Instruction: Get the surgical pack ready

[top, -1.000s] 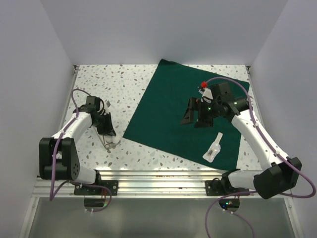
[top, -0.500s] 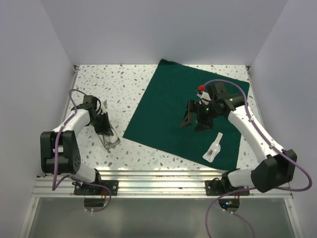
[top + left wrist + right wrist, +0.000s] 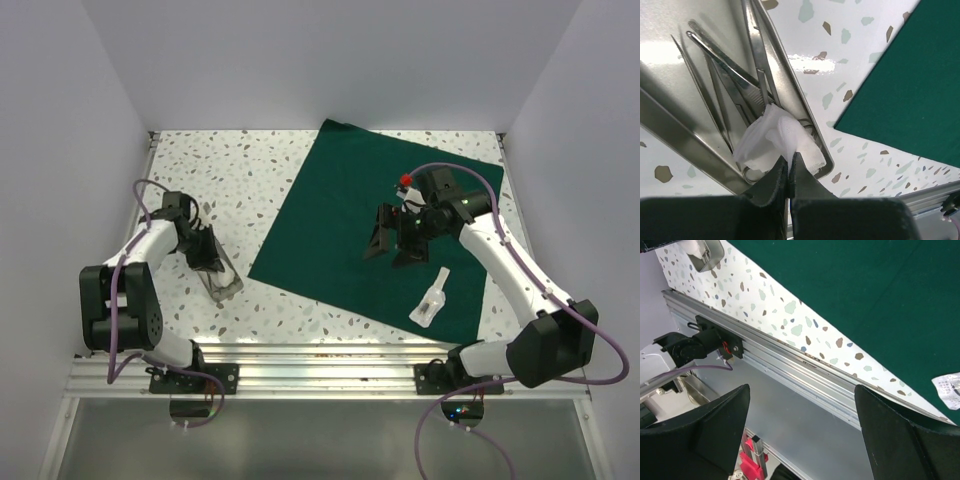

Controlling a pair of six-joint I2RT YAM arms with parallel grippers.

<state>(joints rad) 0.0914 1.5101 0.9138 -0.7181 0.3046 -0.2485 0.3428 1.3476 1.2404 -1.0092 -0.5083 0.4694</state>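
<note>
The dark green drape point(image 3: 340, 215) lies flat and unfolded on the table's right half. A small steel tray point(image 3: 224, 282) sits left of it on the speckled top. In the left wrist view the tray point(image 3: 794, 87) holds several steel instruments point(image 3: 732, 75) and a white gauze pad point(image 3: 771, 142) at its near end. My left gripper point(image 3: 203, 250) point(image 3: 789, 159) is shut on a fold of that gauze, just over the tray. My right gripper point(image 3: 392, 242) point(image 3: 805, 405) is wide open and empty, above the drape's middle point(image 3: 865, 285).
A white sealed packet point(image 3: 430, 298) lies on the drape's near right part, and shows at the edge of the right wrist view point(image 3: 947, 390). The aluminium rail point(image 3: 310, 355) runs along the table's near edge. White walls close in the left, back and right.
My left gripper has drawn back and to the left along the tray, still pinching the gauze, so more of the tray shows. My right gripper has barely moved, still open.
</note>
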